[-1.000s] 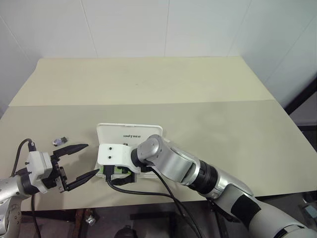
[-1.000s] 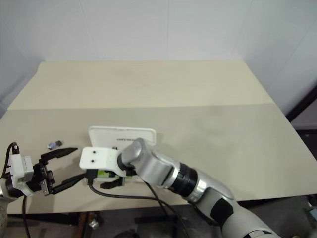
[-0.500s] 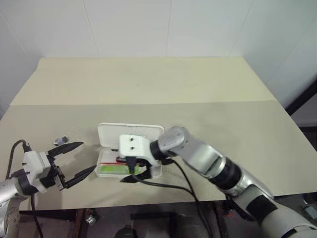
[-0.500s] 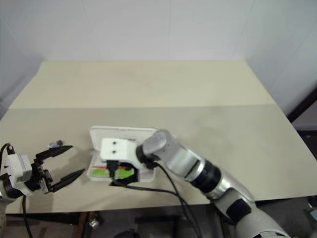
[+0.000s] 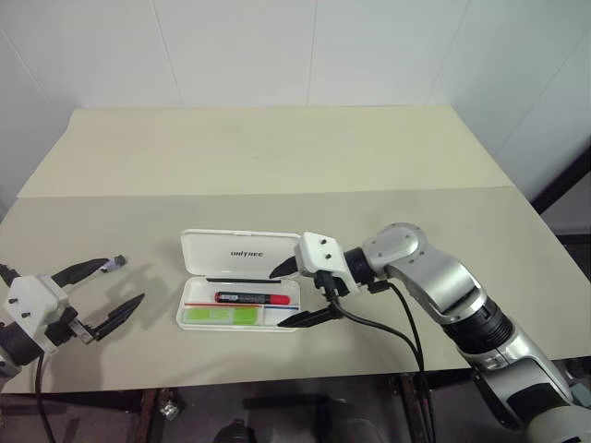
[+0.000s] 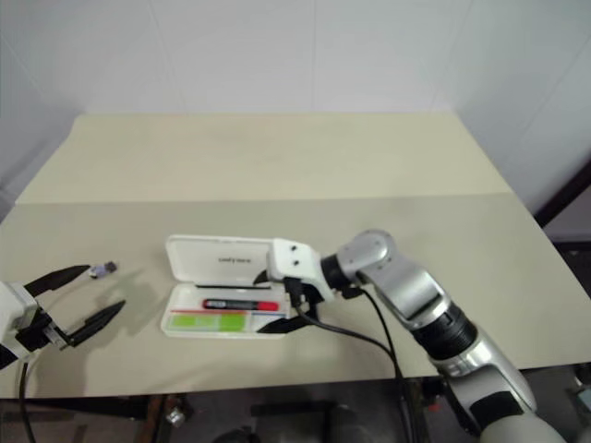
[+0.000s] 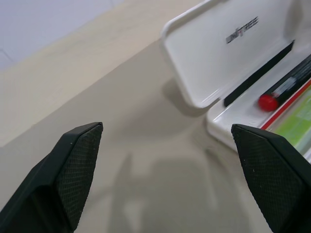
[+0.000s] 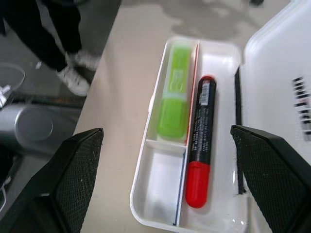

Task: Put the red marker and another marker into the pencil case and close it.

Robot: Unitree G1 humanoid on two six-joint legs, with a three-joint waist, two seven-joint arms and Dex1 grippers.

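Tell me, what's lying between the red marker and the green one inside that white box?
A thin divider wall, red along its top edge, separates the red marker from the green marker in the pencil case. The right wrist view shows it best.

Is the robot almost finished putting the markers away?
Nearly. The red marker and green marker already lie in the pencil case. Both the left gripper and right gripper are open and empty. Only closing the lid is left.
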